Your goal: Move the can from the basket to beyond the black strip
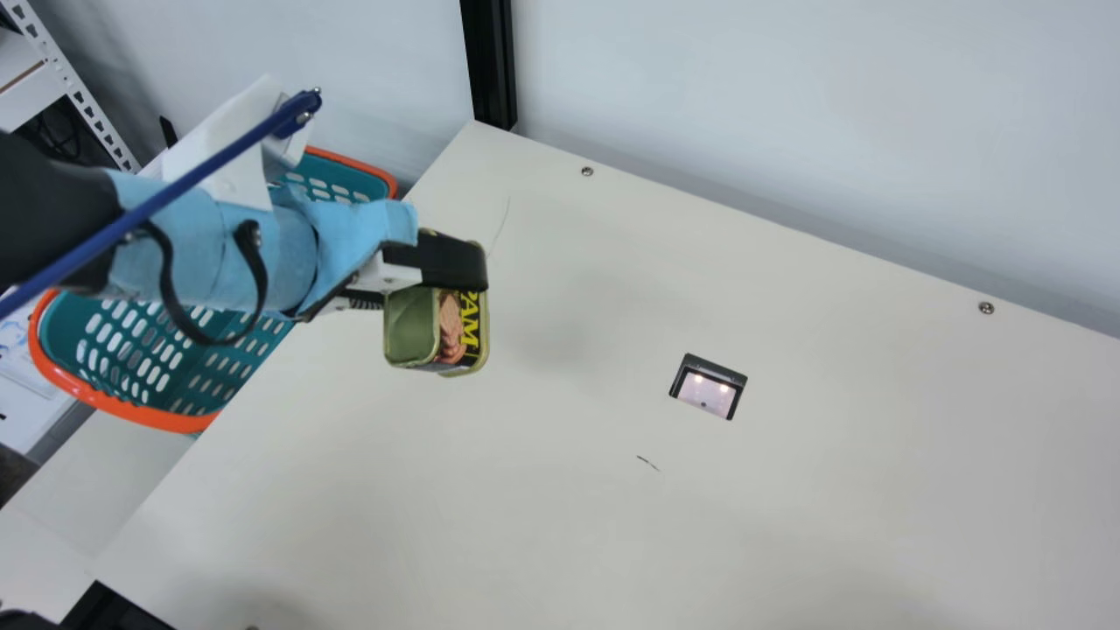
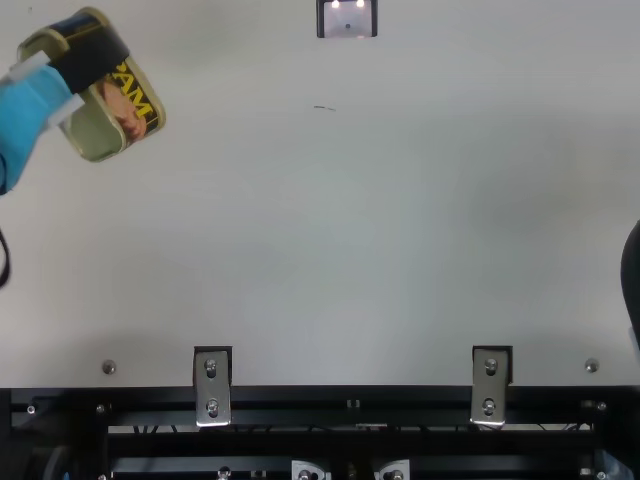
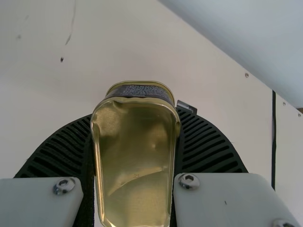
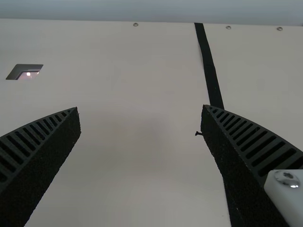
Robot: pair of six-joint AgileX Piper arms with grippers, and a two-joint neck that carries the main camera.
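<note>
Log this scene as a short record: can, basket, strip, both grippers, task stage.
can: SPAM-type tin, gripped, held over the table
left_gripper: left gripper, closed on the can's sides
right_gripper: right gripper, open, nothing between its fingers
basket: teal plastic basket, orange rim, off the table's left edge, partly hidden by left arm
strip: black strip, on the table
stage: can out of basket, not yet beyond strip

1. Wide open over the table [image 1: 831, 490], from the can [image 1: 411, 328] in the left gripper [image 1: 457, 284], past the dark-edged square [image 1: 707, 394], to the black strip [image 4: 209, 59].
2. Flat at the black strip, so low enough to pass over.
3. Blocked above the basket [image 1: 166, 422] by the left arm [image 1: 223, 249], right across it.
4. Shut off at the back by the wall [image 1: 787, 131] and a black post [image 1: 491, 61].
</note>
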